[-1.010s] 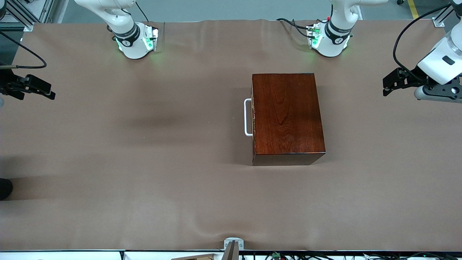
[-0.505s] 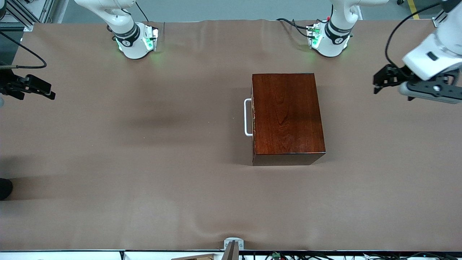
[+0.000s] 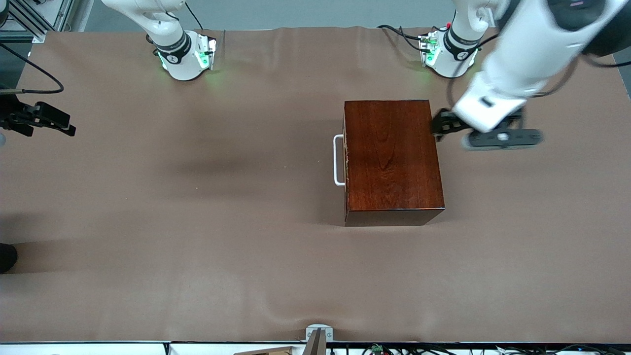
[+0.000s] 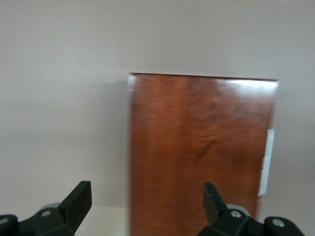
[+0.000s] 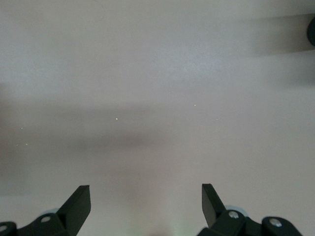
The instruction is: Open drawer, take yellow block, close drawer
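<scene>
Presently | glossy reddish-brown wooden box (image 3: 392,160) mid-surface, drawer shut, white bar handle (image 3: 338,160) facing right arm's end; yellow block unseen | left gripper (image 3: 440,125) over box's edge, fingers (image 4: 78,199) apart | right gripper (image 3: 54,123) waits at surface's edge, fingers (image 5: 78,199) apart | advice: hook handle squarely, pull straight.

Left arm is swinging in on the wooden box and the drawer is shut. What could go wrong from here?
The left gripper, open, is over the wooden box's edge at the end away from the white handle; it may bump or shove the box rather than open the drawer. The right gripper, open, waits over the table edge. The yellow block is unseen, so its position is unknown.
</scene>
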`<state>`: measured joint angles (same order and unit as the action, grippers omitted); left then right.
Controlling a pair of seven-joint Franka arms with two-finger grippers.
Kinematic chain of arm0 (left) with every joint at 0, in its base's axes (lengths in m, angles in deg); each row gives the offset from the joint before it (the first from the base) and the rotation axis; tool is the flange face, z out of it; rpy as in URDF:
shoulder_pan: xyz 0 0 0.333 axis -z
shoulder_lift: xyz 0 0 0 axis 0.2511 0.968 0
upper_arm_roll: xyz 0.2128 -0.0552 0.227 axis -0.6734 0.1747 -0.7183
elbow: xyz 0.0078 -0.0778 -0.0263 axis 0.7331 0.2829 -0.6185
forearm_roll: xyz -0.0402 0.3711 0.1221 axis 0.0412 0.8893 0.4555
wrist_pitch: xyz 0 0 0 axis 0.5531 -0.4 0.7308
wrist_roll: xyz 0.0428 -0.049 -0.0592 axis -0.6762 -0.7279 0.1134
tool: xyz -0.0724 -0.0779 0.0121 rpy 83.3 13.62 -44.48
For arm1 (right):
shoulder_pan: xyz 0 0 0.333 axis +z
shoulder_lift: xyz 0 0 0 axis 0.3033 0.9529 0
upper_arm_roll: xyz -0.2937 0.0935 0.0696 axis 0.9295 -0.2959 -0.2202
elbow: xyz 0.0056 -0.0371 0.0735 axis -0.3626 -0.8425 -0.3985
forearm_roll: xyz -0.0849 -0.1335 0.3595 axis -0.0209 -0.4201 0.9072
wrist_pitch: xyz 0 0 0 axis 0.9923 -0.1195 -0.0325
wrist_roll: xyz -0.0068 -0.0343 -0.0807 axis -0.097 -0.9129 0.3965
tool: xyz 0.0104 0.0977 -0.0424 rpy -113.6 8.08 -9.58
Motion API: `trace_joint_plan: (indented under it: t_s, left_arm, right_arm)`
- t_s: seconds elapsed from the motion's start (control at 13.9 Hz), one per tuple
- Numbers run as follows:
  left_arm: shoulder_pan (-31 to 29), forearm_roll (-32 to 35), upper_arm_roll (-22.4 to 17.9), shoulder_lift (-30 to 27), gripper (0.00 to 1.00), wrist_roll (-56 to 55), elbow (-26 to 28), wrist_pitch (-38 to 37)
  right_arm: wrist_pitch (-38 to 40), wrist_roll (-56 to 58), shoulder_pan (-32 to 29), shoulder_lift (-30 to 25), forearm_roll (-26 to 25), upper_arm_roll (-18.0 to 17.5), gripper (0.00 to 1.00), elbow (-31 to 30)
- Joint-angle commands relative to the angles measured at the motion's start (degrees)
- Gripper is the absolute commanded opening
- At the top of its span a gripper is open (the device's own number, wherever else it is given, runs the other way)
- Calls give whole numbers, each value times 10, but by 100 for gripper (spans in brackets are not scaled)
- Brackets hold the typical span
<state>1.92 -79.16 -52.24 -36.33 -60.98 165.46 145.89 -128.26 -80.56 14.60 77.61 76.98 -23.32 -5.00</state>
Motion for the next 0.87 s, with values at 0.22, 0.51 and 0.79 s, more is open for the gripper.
trace_joint_plan:
  t_s: [0.22, 0.51, 0.79]
  left_arm:
    - [127, 10, 0, 120, 100, -230, -129, 31]
    - [196, 10, 0, 187, 100, -302, -128, 84]
    - [226, 12, -7, 248, 100, -325, -128, 104]
  right_arm:
    - [2, 0, -5, -2, -5, -5, 100, 3]
    - [2, 0, -4, -2, -5, -5, 100, 3]
    - [2, 0, -4, -2, -4, -5, 100, 3]
